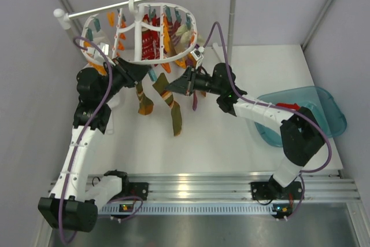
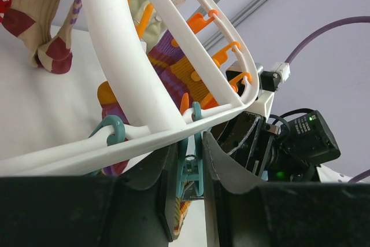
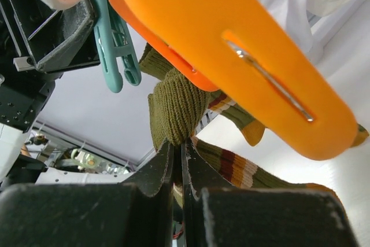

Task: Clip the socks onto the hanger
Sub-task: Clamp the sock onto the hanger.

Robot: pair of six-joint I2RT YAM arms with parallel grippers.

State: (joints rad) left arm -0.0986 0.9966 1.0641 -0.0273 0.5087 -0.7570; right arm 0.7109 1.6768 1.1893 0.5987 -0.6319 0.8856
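- I see a white table (image 1: pixel 231 143) filling the middle of my overhead view, brightly and evenly lit.
- Plain pale grey walls (image 1: pixel 23 56) close it in on the left, back and right, and dark strips (image 1: pixel 324 10) run along the corners.
- A ribbed metal rail (image 1: pixel 202 186) lines the table's near edge.
- A white rod-and-pole stand (image 1: pixel 232 21) rises at the back.
- Below the rail lies a dull grey metal surface (image 1: pixel 202 229).

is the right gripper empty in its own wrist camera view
No, the right gripper is pinched shut on the olive-green ribbed cuff of a knitted sock with orange and brown stripes.
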